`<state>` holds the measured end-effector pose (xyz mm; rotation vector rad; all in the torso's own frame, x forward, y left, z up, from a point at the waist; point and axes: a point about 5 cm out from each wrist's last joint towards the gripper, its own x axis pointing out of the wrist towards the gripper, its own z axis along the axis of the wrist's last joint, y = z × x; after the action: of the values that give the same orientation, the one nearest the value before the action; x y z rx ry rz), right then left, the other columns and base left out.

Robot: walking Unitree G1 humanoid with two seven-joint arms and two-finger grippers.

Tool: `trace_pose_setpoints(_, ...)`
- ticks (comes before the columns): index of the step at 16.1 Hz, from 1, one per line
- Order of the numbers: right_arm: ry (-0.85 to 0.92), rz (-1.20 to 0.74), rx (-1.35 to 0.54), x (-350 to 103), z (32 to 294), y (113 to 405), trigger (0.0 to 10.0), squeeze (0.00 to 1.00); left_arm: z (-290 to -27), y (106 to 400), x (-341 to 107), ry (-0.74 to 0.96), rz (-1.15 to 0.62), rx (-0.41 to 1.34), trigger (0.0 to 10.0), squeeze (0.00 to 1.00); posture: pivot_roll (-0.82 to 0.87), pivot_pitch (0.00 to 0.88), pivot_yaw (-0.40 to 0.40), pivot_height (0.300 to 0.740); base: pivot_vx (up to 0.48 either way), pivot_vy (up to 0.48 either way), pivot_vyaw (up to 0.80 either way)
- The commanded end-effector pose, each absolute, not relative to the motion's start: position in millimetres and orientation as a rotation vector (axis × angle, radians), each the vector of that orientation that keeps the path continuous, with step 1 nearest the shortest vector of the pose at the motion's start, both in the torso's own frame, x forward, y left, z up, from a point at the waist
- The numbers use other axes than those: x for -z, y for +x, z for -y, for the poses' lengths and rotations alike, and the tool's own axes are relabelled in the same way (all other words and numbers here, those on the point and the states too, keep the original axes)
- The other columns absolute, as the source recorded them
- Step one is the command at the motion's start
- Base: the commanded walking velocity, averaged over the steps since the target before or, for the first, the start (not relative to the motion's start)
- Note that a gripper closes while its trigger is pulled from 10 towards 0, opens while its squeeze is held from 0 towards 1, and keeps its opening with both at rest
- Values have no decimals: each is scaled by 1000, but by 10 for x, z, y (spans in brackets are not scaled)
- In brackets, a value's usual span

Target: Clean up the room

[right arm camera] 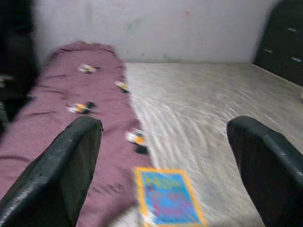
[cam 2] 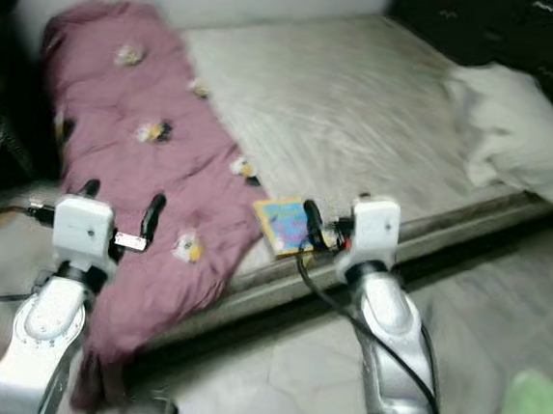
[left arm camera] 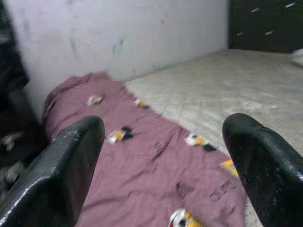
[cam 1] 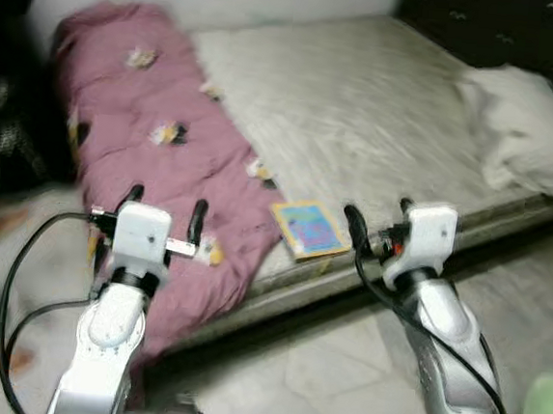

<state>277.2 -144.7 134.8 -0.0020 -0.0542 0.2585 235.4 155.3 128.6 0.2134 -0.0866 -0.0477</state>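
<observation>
Nearest to us are our two silver arms, raised side by side over the pale floor (cam 1: 321, 366) in front of the bed; the left tool (cam 1: 165, 212) hovers just above the hanging edge of the mauve blanket (cam 1: 146, 147), its two black fingers spread apart with nothing between them; the right tool (cam 1: 377, 221) stands just beside the mattress edge, fingers likewise spread and empty, as its wrist view confirms.

Just beyond the right tool, at the near edge of the mattress (cam 1: 363, 98), lies a thin book (cam 1: 309, 227) with a blue cover and yellow border, flat, touching the blanket's side; the right wrist view has it low and central between the fingers (right arm camera: 168, 196), near but not yet reached.

Farther off, the blanket, dotted with small cartoon patches, runs along the left side of the bed toward the white wall (left arm camera: 118, 33); a rumpled white pillow (cam 1: 525, 132) sits at the far right; a dark headboard (cam 1: 505, 28) stands behind it.

We judge that we are in the approach; the book looks the likeliest thing to tidy first; the next move calls for lowering the right tool and sliding one finger under the book's free edge, since it lies flush on the soft mattress.
</observation>
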Motion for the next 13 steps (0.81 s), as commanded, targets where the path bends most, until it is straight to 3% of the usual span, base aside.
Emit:
trace_pose_setpoints(1,-4,56,-272,-1379,1463,2783,10000,0,-1580,2369,-1297,199,80,12,10000,0,34,95,-111,740,0,0,0)
trace_pose_setpoints(7,-24,37,-330,-1401,1483,2814,10000,0,-1413,2356,-1313,198,80,11,10000,0,68,96,-200,740,0,0,0)
trace_pose_setpoints(13,-12,50,-307,-1419,1475,2855,10000,0,-1412,2395,-1318,213,79,42,10000,0,41,75,-135,740,0,0,0)
